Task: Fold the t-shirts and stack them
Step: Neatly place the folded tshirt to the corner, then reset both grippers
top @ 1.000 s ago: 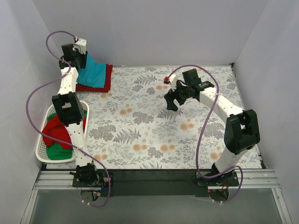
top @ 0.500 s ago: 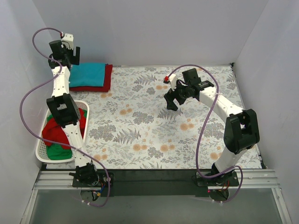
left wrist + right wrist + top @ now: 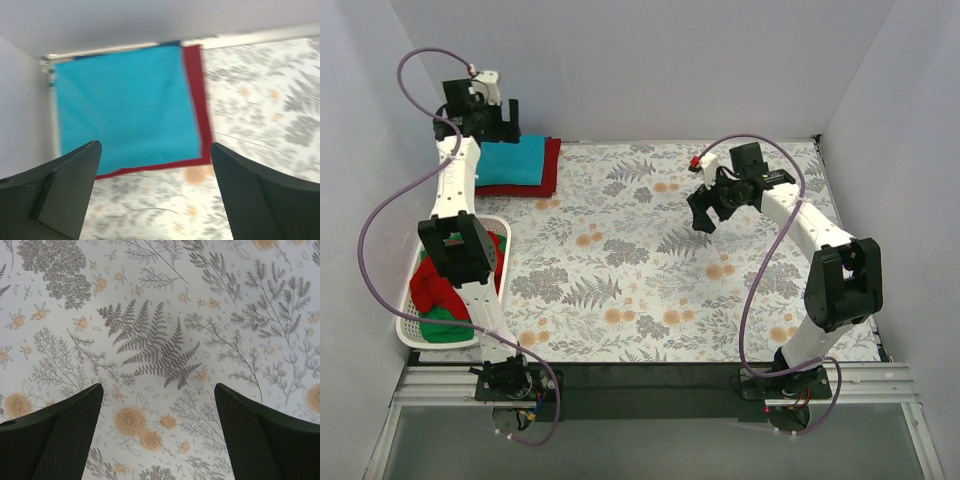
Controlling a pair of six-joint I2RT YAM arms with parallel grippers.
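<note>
A folded teal t-shirt (image 3: 515, 160) lies flat on a folded dark red t-shirt (image 3: 552, 170) at the far left corner of the table. In the left wrist view the teal t-shirt (image 3: 125, 105) shows with the dark red t-shirt (image 3: 198, 100) as a border round it. My left gripper (image 3: 495, 118) hangs above that stack, open and empty (image 3: 155, 150). My right gripper (image 3: 705, 213) hovers over the tablecloth right of centre, open with nothing between its fingers (image 3: 157, 390). More t-shirts lie crumpled in the basket, a red one (image 3: 432, 285) and a green one (image 3: 445, 325).
The white laundry basket (image 3: 405, 330) stands at the near left beside the left arm. The floral tablecloth (image 3: 620, 280) covers the table. White walls close in the back and both sides.
My left gripper has opened and let go of the teal t-shirt, which now lies flat on the dark red one, and has risen above it. My right gripper has shifted a little right and back.
</note>
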